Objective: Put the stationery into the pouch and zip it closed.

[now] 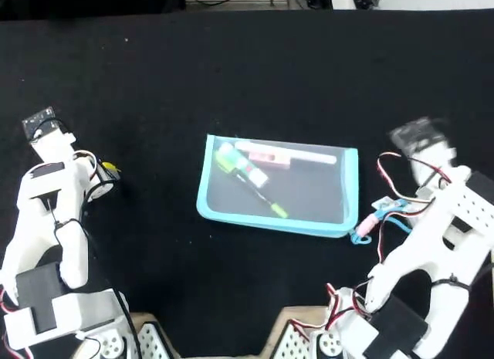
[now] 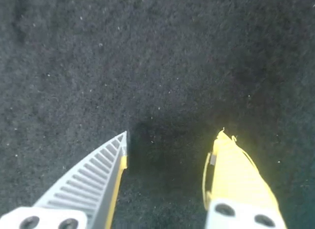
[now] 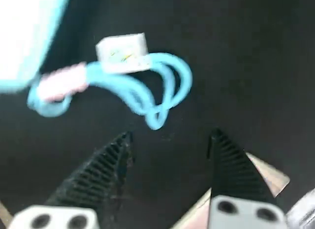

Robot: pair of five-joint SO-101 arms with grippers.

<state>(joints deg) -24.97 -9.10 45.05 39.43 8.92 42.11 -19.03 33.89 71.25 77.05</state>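
Pouch [image 1: 309,195], mid-bench [image 1: 231,66]: stationery [image 1: 251,172] apparently all inside, zip closure unconfirmed, its blue pull cord [image 3: 142,86] just beside my right gripper [image 3: 170,140], spread and holding nothing; my left gripper [image 2: 172,140], likewise spread, well apart.

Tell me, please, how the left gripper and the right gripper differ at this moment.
1. The left gripper has grey and yellow jaws; the right gripper has black ones.
2. The left gripper hangs over bare black cloth, apart from the pouch; the right gripper is beside the pouch's blue cord.
Shared: both have their jaws open and hold nothing.
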